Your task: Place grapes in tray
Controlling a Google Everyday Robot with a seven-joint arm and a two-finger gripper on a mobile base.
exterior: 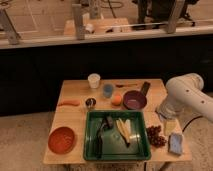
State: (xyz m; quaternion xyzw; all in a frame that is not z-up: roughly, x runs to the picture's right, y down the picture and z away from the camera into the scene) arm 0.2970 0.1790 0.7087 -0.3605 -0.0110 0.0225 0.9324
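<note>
The grapes (155,136), a small dark red-purple bunch, lie on the wooden table just right of the tray. The dark green tray (90,136) stands at the table's front centre and holds a yellow item (124,129) and a black utensil (102,133). My white arm (186,95) reaches in from the right. The gripper (165,116) hangs low over the table's right edge, just behind and above the grapes and apart from them.
An orange-red bowl (62,139) sits front left. A purple bowl (134,100), an orange fruit (116,100), a blue cup (107,90), a white cup (93,80), a small can (90,103) and a carrot (69,103) lie behind the tray. A blue sponge (176,143) lies front right.
</note>
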